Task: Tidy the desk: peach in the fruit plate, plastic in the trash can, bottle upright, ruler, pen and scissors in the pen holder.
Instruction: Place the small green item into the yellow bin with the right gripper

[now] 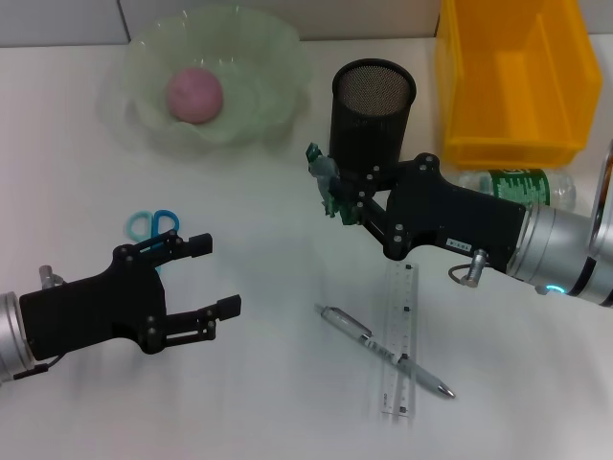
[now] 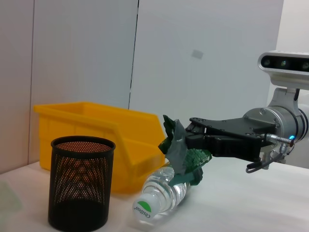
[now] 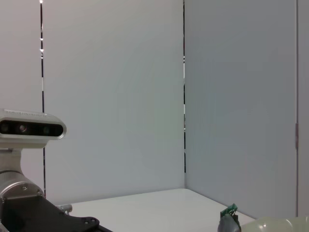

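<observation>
right gripper (image 1: 330,187) is clamping plastic (image 1: 324,180) just left of pen holder (image 1: 372,115), trash can (image 1: 512,77) to its right | bottle (image 1: 522,186) lying flat | ruler (image 1: 401,340), pen (image 1: 383,350), scissors (image 1: 153,227) still out | peach (image 1: 195,94) sitting in fruit plate (image 1: 273,57) | left gripper (image 1: 215,275) hanging wide open, empty

A pink peach (image 1: 195,94) already sits in the pale green, wavy-rimmed fruit plate (image 1: 273,72) at the far left of the counter. The crumpled green and grey plastic (image 1: 324,182) is pinched in the right end effector (image 1: 330,196), lifted just in front of the black mesh pen holder (image 1: 373,120), which stands upright. The yellow trash can (image 1: 508,77) stands at the far right. A clear bottle (image 1: 522,185) with a green label lies on its side in front of it. The transparent ruler (image 1: 401,340) lies flat, with the silver pen (image 1: 383,350) resting diagonally across it. Blue-handled scissors (image 1: 151,226) lie on the left, partly hidden.
</observation>
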You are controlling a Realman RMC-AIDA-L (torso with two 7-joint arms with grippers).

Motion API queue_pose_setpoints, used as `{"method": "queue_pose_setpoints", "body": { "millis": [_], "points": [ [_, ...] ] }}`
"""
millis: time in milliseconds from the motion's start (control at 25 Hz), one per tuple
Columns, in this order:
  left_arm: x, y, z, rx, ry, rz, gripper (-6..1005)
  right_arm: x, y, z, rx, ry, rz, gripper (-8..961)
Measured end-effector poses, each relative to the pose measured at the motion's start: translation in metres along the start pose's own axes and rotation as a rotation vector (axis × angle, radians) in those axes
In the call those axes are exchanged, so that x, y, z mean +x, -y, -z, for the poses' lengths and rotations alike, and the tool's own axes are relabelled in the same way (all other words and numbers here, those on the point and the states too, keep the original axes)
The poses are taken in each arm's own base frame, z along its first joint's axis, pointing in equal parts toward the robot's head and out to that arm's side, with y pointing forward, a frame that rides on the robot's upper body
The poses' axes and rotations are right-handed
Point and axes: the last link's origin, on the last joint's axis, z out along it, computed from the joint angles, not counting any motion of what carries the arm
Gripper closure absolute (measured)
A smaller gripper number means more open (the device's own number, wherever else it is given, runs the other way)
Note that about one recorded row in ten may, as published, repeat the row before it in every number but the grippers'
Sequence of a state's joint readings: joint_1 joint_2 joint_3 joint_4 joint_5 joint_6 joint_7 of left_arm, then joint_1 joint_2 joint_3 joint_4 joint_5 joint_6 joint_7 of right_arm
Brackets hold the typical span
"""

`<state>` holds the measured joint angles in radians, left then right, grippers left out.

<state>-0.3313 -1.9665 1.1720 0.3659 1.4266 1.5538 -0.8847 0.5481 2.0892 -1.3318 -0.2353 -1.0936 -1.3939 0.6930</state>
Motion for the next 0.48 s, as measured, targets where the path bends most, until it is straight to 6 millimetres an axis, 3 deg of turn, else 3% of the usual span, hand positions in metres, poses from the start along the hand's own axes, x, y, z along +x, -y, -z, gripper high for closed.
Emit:
{"method": "queue_pose_setpoints", "body": {
  "millis": [480],
  "points": [
    [-0.0004, -0.0003, 0.0001, 0.0, 0.0, 0.0, 154, -0.001, -0.0001, 0.0, -0.001, 0.007, -0.001, 936]
  ]
}}
